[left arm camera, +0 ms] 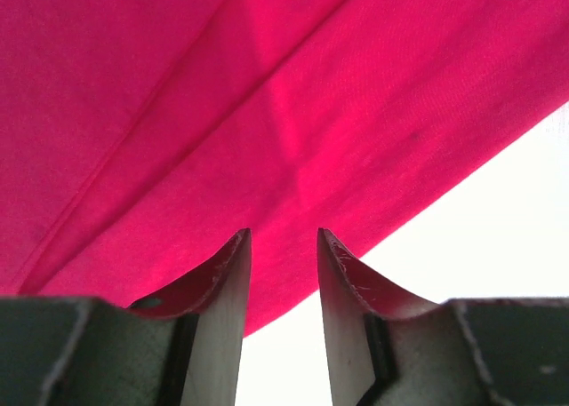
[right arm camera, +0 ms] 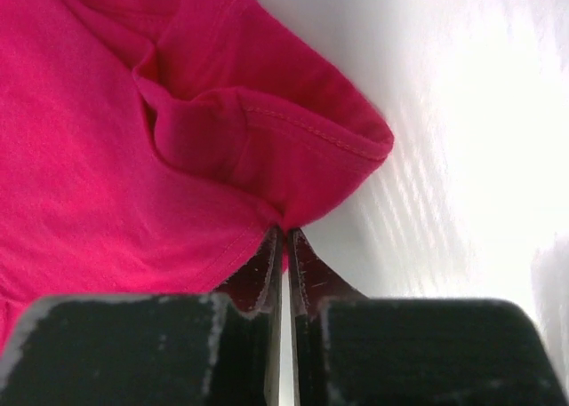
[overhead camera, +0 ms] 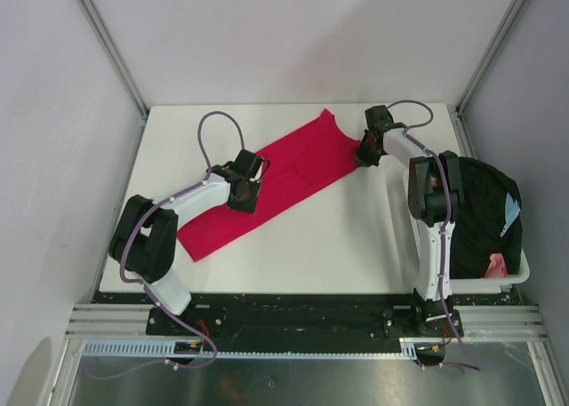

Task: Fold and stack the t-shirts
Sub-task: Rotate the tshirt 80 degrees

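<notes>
One red t-shirt [overhead camera: 293, 171] lies on the white desk [overhead camera: 356, 246]. From above it forms a long slanted band. It runs from about 7 o'clock, near the left arm's base, up to about 1 o'clock at the far side, where a pointed corner reaches toward 12 o'clock.

The right end effector [overhead camera: 363, 155] sits at the shirt's far end, on its 3 o'clock edge. Its jaws are pressed together on the cloth. In the right wrist view the right end effector [right arm camera: 284, 234] pinches a stitched hem of the red t-shirt [right arm camera: 89, 157], and the fabric bunches into a rounded fold just ahead of the tips. Bare desk [right arm camera: 462, 113] shows at 3 o'clock of that fold.

The left end effector [overhead camera: 244, 191] hangs over the shirt's middle, toward its 9 o'clock edge. In the left wrist view the left end effector [left arm camera: 283, 237] has its jaws spread, with a clear gap and nothing between them. Beyond them the red t-shirt [left arm camera: 267, 113] shows several straight creases. Its edge crosses the gap, with bare desk [left arm camera: 498, 228] at 4 o'clock.

At the desk's 4 o'clock side, beside the right arm, a white tub [overhead camera: 523, 268] holds a black shirt [overhead camera: 480, 202], a bit of light blue cloth [overhead camera: 513, 206] and a bit of pink cloth [overhead camera: 496, 266].
</notes>
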Controlling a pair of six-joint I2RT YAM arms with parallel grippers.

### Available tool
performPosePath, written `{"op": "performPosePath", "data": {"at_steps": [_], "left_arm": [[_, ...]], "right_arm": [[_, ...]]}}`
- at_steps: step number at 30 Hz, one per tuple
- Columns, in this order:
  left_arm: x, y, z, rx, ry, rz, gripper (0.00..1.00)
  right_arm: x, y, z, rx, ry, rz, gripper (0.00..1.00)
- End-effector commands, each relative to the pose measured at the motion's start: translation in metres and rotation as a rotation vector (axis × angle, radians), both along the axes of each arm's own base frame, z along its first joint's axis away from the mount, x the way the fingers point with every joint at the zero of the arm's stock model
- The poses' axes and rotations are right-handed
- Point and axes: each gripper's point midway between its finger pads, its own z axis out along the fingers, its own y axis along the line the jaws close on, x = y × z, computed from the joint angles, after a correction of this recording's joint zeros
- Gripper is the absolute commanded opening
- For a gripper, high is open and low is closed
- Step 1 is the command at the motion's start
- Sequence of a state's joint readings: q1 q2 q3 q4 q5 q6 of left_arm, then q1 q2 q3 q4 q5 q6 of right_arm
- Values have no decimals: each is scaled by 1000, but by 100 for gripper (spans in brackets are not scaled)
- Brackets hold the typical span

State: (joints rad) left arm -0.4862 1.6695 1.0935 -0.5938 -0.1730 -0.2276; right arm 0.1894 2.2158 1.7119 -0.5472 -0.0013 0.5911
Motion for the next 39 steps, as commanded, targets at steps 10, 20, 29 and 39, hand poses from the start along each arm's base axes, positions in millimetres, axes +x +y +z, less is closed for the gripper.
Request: {"op": "performPosePath", "data": {"at_steps": [10,20,29,39], "left_arm": [[-9,-27,5,-75,19,-83,39],[-47,-41,-32,-31,128,-111,38],[-75,-76,-43,-82,208,-166,36],[-108,-183,-30,-296,256,-278,36]], "right_arm": [[97,-73,26,-172,-103,-117,5],[111,-70,44,-148,-167,-101,27],[101,-57,123,-130,-274,-65,59],[0,-34,191,-87,-278,-14,61]]}}
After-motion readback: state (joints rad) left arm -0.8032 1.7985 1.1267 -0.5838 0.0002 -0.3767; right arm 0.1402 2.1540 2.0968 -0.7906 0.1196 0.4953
